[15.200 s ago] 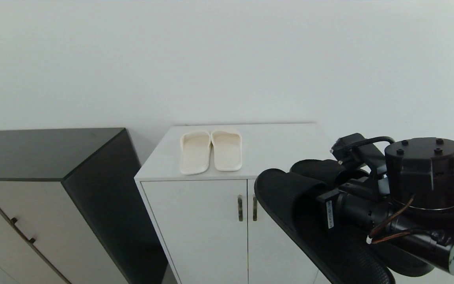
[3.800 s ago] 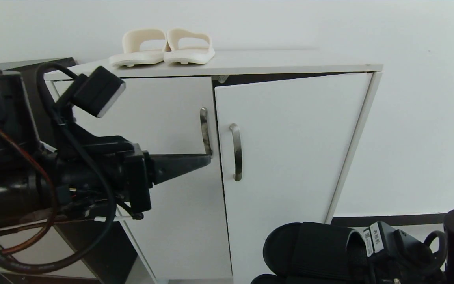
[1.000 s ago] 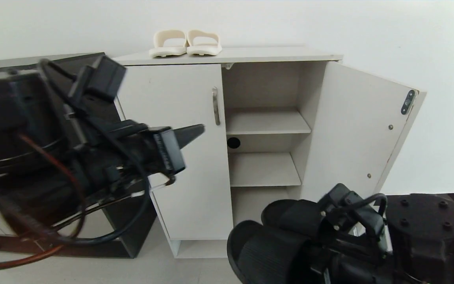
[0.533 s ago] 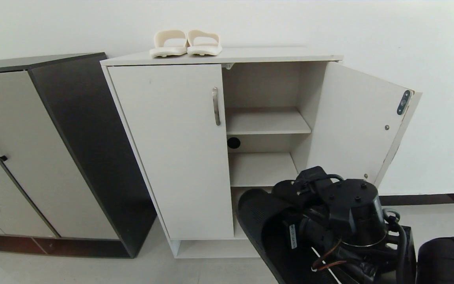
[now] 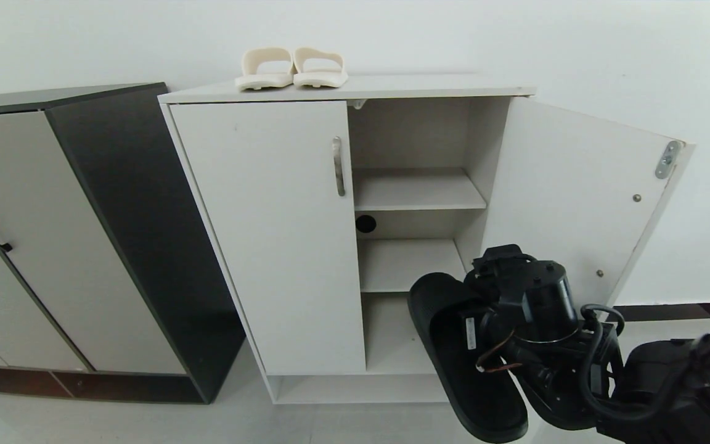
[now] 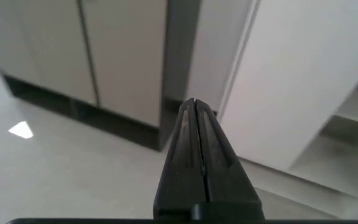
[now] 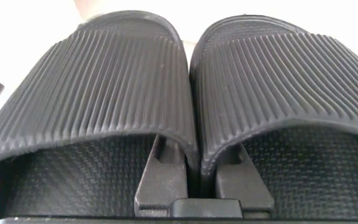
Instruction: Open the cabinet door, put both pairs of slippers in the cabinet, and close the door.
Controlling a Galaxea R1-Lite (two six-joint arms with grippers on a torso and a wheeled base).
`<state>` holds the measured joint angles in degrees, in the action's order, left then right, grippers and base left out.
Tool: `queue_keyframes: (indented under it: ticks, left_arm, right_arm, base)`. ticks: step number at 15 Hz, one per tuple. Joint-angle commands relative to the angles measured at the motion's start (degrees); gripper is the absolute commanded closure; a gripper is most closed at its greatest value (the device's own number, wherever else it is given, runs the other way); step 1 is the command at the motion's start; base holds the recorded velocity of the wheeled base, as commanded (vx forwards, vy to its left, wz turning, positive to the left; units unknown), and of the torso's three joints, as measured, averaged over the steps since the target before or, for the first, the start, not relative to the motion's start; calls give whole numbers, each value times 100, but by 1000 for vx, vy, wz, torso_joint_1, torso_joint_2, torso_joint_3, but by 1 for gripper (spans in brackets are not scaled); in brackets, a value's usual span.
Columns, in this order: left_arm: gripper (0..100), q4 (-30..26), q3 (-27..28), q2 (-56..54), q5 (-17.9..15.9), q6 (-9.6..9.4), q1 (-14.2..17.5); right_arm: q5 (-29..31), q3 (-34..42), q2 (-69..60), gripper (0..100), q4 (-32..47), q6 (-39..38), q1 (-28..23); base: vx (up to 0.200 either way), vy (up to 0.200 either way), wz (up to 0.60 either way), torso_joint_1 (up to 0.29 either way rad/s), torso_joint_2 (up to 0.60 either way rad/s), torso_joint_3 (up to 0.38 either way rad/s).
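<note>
Swinging wider than a moment ago, the door [image 5: 577,197] stands open; the black slippers [image 5: 453,345] now hang before the cabinet's [image 5: 269,246] lower shelves. The right gripper [image 7: 197,171] clamps their adjoining sides (a finger inside each). The left gripper [image 6: 194,118] is closed. Cream slippers [image 5: 291,68] lie on top.

Right arm [image 5: 543,296] black, cylindrical joint, white label, brown-white cable; left fingers [image 6: 188,149] black, tapered.

Two cream slippers [image 5: 291,68], two black slippers [image 5: 453,345], one white cabinet [image 5: 429,86] with two doors [image 5: 571,203], one dark cabinet [image 5: 133,216].
</note>
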<state>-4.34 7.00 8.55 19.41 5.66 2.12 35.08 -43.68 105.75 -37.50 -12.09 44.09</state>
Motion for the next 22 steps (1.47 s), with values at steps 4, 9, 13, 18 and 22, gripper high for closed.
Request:
queue_keyframes:
  ticks: [4,9,13,18,22]
  left_arm:
    - [100,197,-498,-380,-587,-601,210]
    - [100,408,-682,-573,-2117,-988,-344]
    - [100,425,-700,-855,-2134,-1031,-203]
    - [100,425,-700,-855,-2117,-821,-203]
    - [100,416,-700,-855,-2125,-777,-203]
  right_arm:
    - [95,-88,103,100,76,5,-120]
    - [86,-62,103,100,58,-4,-94]
    - [16,-71,103,100,41,-30,-32]
    - [-28,-211,332,100,14,-153,143]
    - [34,-967,965,100,428,-970,328]
  base:
    - [0,0,0,0,0,0]
    - [0,0,0,0,0,0]
    - [0,0,0,0,0,0]
    - [0,-80,0,2,0,2]
    - [0,-100,0,4,-1,0]
